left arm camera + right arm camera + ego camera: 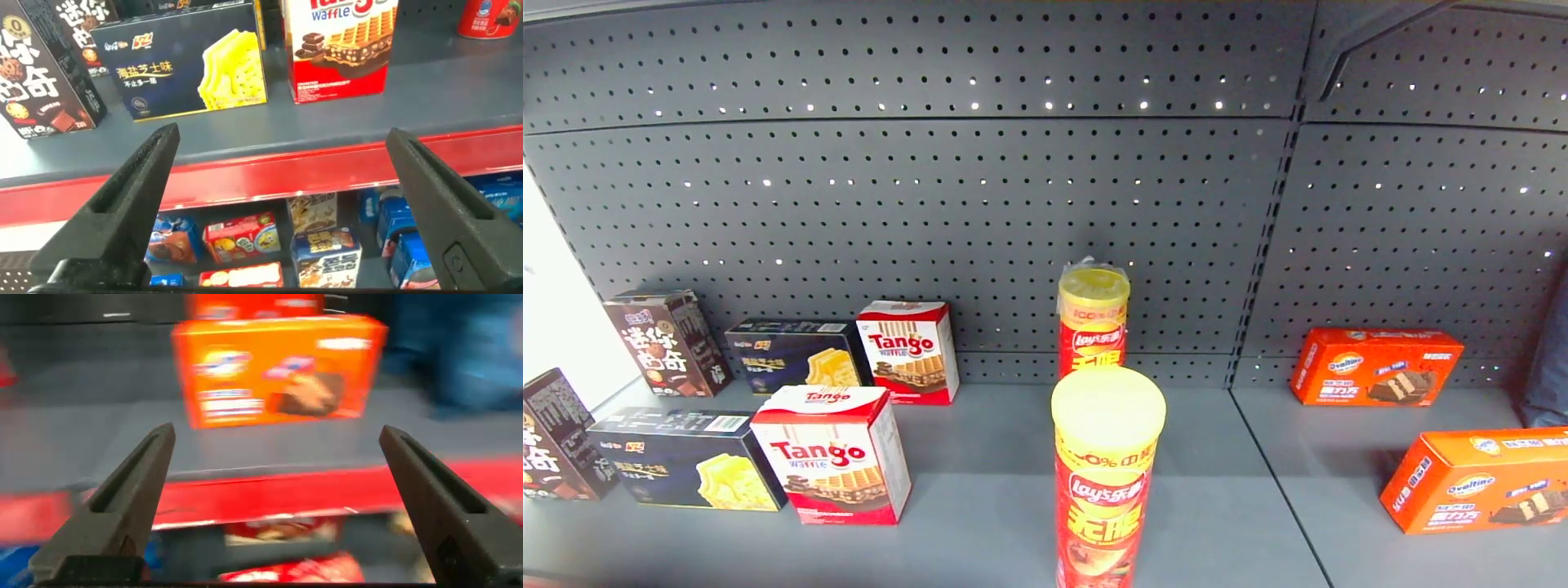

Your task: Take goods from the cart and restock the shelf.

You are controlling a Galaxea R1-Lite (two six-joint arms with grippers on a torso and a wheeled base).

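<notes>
You face a grey shelf (980,523). At centre, front chip can (1104,482) stands before rear chip can (1093,331). An orange box (1474,482) lies lower right.

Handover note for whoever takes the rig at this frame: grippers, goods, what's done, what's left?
Left gripper: open, empty, facing the red metal shelf edge near the red-and-white wafer box.
Right gripper: open, empty, facing an orange cardboard box.
Done: two tall red crisp cans with yellow lids stand mid-shelf, one behind the other.
Left: likely fetch the next item from the cart.
</notes>
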